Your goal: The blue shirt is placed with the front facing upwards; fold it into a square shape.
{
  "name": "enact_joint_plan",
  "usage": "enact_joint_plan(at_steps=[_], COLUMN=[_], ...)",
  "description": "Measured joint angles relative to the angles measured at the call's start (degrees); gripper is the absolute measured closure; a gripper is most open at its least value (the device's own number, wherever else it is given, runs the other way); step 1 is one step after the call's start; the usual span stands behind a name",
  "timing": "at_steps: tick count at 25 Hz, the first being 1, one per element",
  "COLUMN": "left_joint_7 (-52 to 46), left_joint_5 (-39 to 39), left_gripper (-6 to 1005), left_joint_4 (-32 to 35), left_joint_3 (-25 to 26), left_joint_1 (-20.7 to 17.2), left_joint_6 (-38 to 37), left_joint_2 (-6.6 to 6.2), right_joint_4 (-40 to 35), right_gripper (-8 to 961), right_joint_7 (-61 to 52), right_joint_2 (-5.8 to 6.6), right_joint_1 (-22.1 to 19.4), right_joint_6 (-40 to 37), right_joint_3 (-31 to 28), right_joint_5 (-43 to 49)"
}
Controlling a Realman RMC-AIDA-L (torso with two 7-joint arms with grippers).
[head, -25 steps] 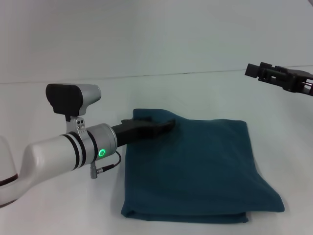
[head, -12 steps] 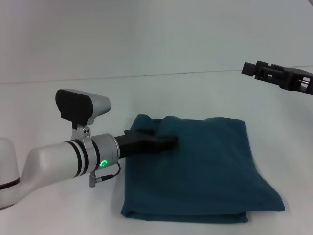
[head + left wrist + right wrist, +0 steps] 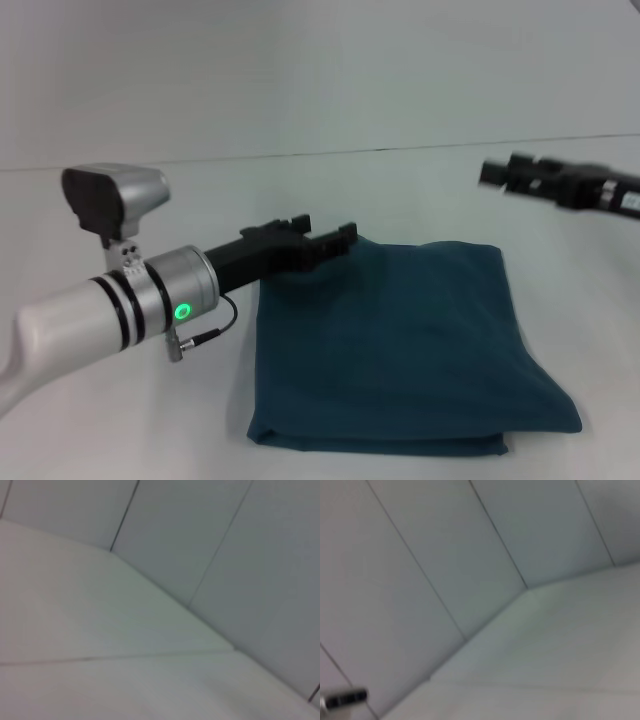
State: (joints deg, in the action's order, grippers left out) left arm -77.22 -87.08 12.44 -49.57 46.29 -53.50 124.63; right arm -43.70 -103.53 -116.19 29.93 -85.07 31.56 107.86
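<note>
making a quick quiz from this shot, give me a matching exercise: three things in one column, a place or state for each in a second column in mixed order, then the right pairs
Things:
1. blue shirt
2. left hand
3. right hand

Places or states:
A. in the air at the far right, away from the cloth
B. lying folded in a rough square on the white table
C. over the folded cloth's far left corner, fingers apart, holding nothing

Right pairs: 1-B, 2-C, 3-A
</note>
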Motion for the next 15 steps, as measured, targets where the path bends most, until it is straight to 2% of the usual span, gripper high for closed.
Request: enact_joint_plan(at_steps=[5,10,15], left_joint_7=[-0.22,-1.02,-2.39], left_joint_5=[2.71,4.08,4.47], left_gripper=[187,187,187], left_joint_4=[2.94,7.66,11.24], left_joint_3=[0.04,0.84,1.43], left_joint_1=[-3.10,-7.22,-10.46], left_joint_6=[-6.19,-13.31,-15.34], left_joint_2=[-0.04,-0.20,-0.27], right_joint_4=[2.46,4.26,5.27], right_gripper=[72,78,309], right_joint_7=[0.05,1.79,3.53], right_joint_2=[-0.33,-0.73,-1.25], right_joint_1=[1.49,2.37,3.07], right_joint_6=[3.96,5.52,8.32], right_joint_3=[2.06,2.86,7.69], right_joint_5=[6.59,7.94,7.99])
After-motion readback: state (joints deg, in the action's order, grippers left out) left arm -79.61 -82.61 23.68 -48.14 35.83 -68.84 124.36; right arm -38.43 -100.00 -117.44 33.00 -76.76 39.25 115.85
